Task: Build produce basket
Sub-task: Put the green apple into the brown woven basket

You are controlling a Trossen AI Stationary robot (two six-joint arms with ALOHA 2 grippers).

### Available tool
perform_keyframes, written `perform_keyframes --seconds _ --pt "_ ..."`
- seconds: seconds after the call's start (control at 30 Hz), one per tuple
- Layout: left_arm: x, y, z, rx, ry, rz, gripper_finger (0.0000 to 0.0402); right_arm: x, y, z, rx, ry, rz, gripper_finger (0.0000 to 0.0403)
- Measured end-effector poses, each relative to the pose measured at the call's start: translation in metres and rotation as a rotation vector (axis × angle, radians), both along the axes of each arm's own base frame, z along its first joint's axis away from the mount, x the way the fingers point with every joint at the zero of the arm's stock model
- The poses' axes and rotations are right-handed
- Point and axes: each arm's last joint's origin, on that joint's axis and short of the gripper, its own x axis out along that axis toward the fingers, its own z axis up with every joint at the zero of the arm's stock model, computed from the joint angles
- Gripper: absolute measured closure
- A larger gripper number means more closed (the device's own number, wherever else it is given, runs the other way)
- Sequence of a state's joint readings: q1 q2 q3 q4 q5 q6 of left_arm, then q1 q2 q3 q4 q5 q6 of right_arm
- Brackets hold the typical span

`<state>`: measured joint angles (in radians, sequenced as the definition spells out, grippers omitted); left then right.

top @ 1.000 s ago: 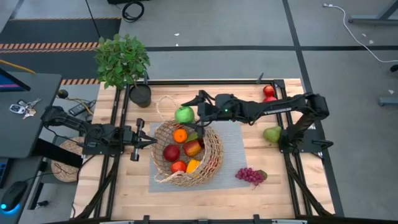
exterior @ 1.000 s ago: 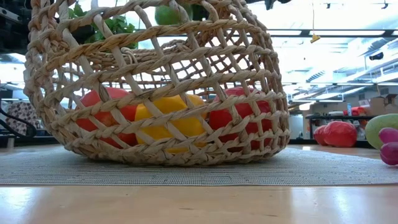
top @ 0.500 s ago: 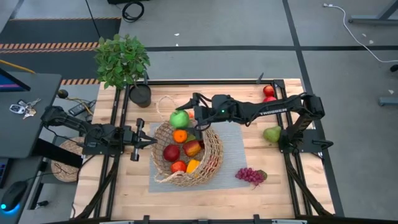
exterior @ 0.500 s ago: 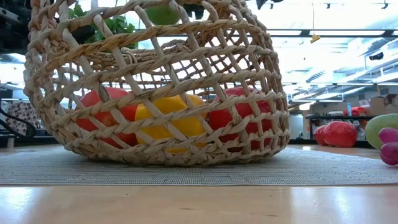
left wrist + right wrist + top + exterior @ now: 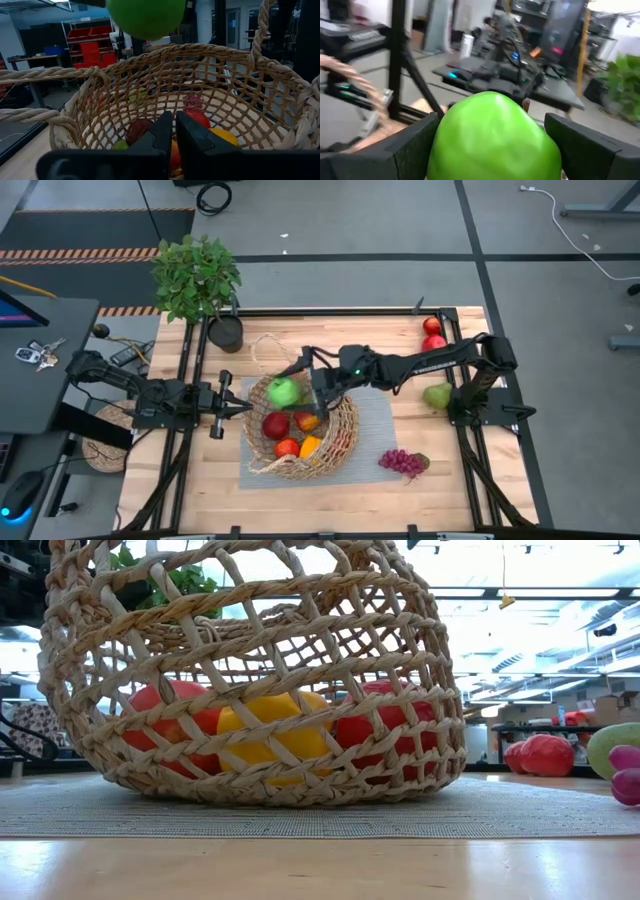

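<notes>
The tan wicker basket (image 5: 300, 425) stands on a grey mat (image 5: 375, 420) and holds red, orange and yellow produce (image 5: 290, 430). A green apple (image 5: 283, 391) hangs over the basket's far left part, with my right gripper (image 5: 292, 390) shut on it. In the left wrist view the apple (image 5: 145, 15) shows above the basket's rim (image 5: 165, 55). My left gripper (image 5: 238, 404) is shut and level, right at the basket's left wall. On the table's right lie a green pear (image 5: 437, 395), purple grapes (image 5: 402, 463) and two red apples (image 5: 432, 332). My right gripper pinches the green apple by two opposite sides (image 5: 445, 145) between its two fingers (image 5: 410, 145). The fingers lie level and reach in from the table's right. The apple is lifted clear above the fruit in the basket. Whether my left gripper touches the basket, I cannot tell.
A leafy potted plant (image 5: 197, 275) stands at the table's far left corner. The basket's thin looped handle (image 5: 262, 350) sticks out toward the far edge. Bare wood shows along the near edge (image 5: 330, 505). A flat woven disc (image 5: 105, 445) lies beyond the left edge.
My right gripper has carried the green apple from over the basket's far rim toward the table's near edge and slightly left, so it now hangs over the basket's inside. The wrist has turned somewhat. The apple has left the low view's top.
</notes>
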<state>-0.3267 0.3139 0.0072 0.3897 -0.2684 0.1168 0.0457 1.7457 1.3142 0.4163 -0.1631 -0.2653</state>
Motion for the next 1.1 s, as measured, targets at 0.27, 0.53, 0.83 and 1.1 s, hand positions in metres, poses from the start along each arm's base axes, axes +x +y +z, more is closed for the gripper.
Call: perform_keyframes --seconds 0.27,0.53,0.83,1.1 --pt "0.0 0.0 0.0 0.0 -0.001 0.0 0.0368 0.04 0.002 -0.022 -0.021 0.166 -0.082 0.0042" --pt "0.0 0.0 0.0 0.0 -0.001 0.0 0.0371 0.067 0.006 -0.046 -0.122 0.321 -0.06 0.0042" --pt "0.0 0.0 0.0 0.0 -0.001 0.0 0.0367 0.063 0.006 -0.054 -0.136 0.422 -0.048 0.0042" --pt "0.0 0.0 0.0 0.0 0.0 0.0 0.0372 0.065 0.006 -0.063 -0.139 0.455 -0.047 0.0026"
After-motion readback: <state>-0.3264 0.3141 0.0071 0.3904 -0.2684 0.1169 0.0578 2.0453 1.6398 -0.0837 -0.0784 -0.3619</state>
